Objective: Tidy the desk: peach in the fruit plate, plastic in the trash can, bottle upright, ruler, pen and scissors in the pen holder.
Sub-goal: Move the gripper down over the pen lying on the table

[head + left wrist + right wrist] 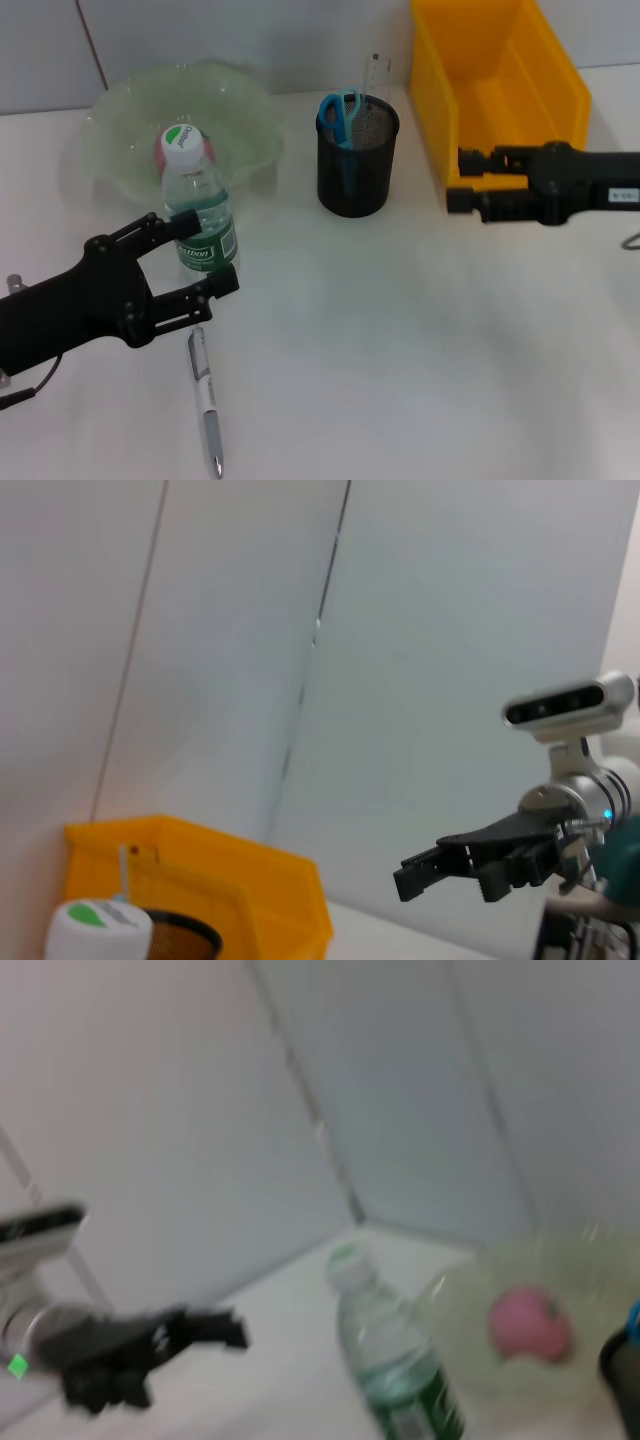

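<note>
The bottle (200, 215) stands upright just in front of the green fruit plate (120, 110), its cap (95, 925) white and green. My left gripper (210, 255) is open, its fingers short of the bottle. A pink peach (165, 150) lies in the plate behind the cap. The pen (205, 400) lies flat on the table below that gripper. Blue scissors (340, 115) and a clear ruler (372, 75) stand in the black mesh pen holder (357, 165). My right gripper (462, 178) is open and empty at the near left wall of the yellow trash can (500, 90). The bottle is plastic.
The white table runs to a grey wall behind the plate and bin. The bin stands at the back right, close beside the pen holder. In the right wrist view the bottle (385, 1360), the peach (530, 1322) and the left gripper (215, 1330) appear.
</note>
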Robot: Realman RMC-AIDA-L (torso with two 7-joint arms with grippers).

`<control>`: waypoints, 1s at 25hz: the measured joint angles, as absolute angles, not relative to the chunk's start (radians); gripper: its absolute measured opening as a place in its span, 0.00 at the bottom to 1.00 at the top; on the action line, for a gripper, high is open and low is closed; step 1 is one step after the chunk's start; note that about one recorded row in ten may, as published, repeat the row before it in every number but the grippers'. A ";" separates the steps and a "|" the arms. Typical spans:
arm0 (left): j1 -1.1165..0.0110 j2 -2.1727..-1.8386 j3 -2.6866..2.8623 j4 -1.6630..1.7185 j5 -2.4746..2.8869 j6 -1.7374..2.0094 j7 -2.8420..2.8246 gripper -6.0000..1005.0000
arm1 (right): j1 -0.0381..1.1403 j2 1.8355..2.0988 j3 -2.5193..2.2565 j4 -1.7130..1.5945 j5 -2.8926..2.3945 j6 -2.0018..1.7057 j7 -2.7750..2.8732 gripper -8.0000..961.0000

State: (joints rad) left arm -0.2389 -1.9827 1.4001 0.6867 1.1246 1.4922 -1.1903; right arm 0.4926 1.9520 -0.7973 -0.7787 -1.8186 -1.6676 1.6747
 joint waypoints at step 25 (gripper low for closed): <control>-0.351 -2.065 1.313 1.377 2.046 1.552 -2.657 0.77 | 0.523 1.921 -0.793 -0.900 -2.108 -1.835 1.615 0.79</control>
State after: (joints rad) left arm -0.3508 -2.0651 1.3125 1.3773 2.0462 1.5518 -2.6569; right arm 0.5231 1.9210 -0.7932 -0.9002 -2.1079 -1.8349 1.6151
